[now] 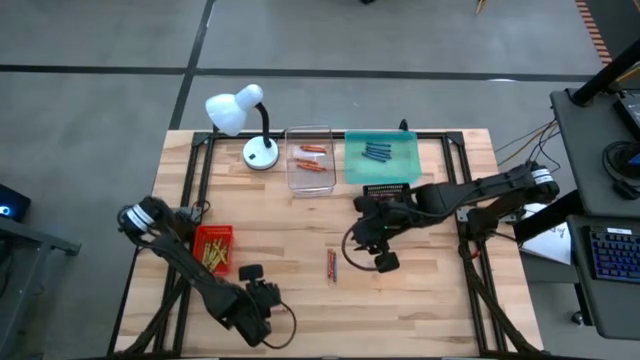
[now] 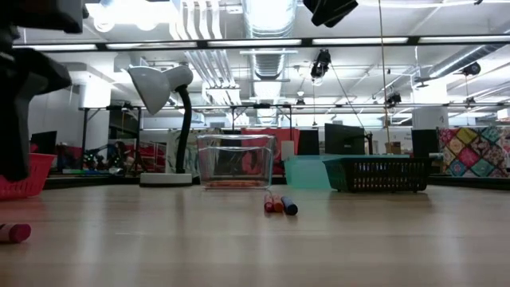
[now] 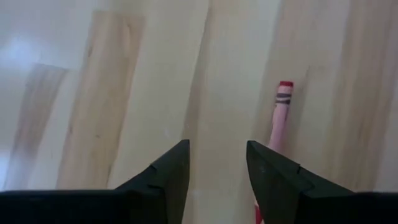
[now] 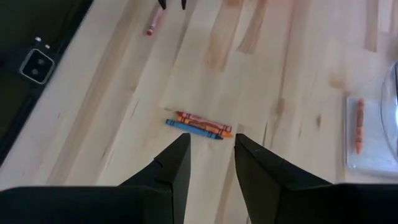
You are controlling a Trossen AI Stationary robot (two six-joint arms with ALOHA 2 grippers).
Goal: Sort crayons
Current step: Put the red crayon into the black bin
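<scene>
Three crayons, blue, orange and red [image 4: 199, 126], lie side by side on the wood at the table's middle [image 1: 332, 265], also seen in the low view [image 2: 279, 205]. My right gripper [image 4: 208, 155] hangs open above them, a little to their right [image 1: 375, 252], with nothing between its fingers. Near the table's front left, a single red crayon [image 3: 280, 115] lies flat on the wood [image 2: 12, 233]. My left gripper [image 3: 217, 168] stands open low over the table [image 1: 258, 305], and the crayon lies just outside one finger, not between the two.
A red tray [image 1: 213, 248] with yellow crayons sits at the left. At the back stand a white lamp [image 1: 245, 120], a clear tray [image 1: 310, 160] with orange crayons, a teal tray [image 1: 382, 155] with blue ones, and a black basket [image 1: 390, 190].
</scene>
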